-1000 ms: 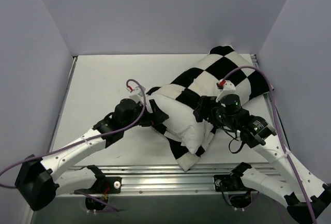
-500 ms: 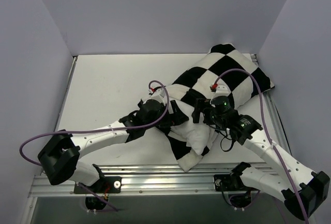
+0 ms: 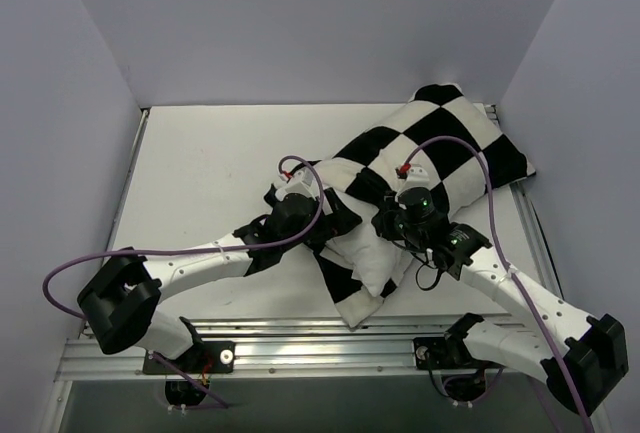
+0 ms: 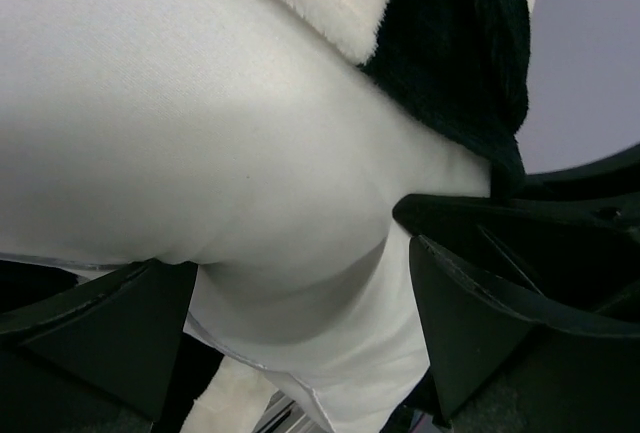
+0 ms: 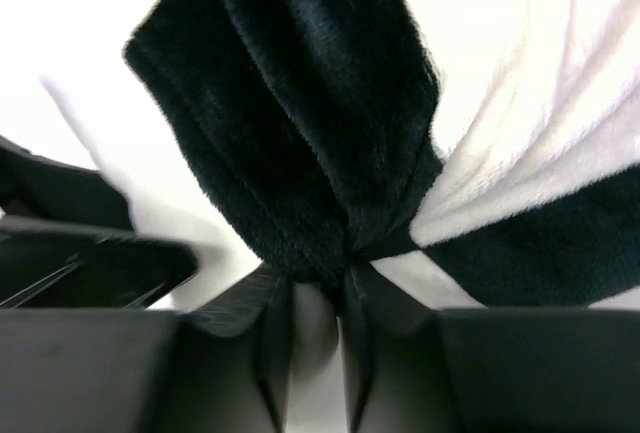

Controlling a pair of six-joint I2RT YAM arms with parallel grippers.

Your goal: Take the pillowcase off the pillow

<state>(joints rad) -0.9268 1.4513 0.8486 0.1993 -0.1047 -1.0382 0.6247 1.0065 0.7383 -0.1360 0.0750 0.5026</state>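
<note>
At the near edge of the table [image 3: 200, 173] a metal rail [image 3: 300, 338] ran across, with both arm bases bolted beside it. Just beyond it lay the near corner of the pillow [image 3: 368, 261], plain white and plump, poking out of the open end of the pillowcase [image 3: 440, 148], whose black and white squares wrapped under that corner. The pair lay slanted, from near centre to the far right corner. The left gripper [image 3: 335, 221] reached in from the left at the mouth of the cover; its wrist view showed the left gripper [image 4: 300, 293] with jaws spread wide, the white pillow [image 4: 200, 133] bulging between its fingers [image 4: 130, 333] and a black edge of pillowcase [image 4: 460, 43] above. Close to its right, the right gripper [image 3: 385, 221] sat on the cover's edge; its wrist view showed the right gripper [image 5: 315, 298] closed narrow, pinching a black fold of the pillowcase [image 5: 300, 133]. Farther off, the rest of the checked cover lay filled and flat, its far corner near the right wall [image 3: 570, 103]
</note>
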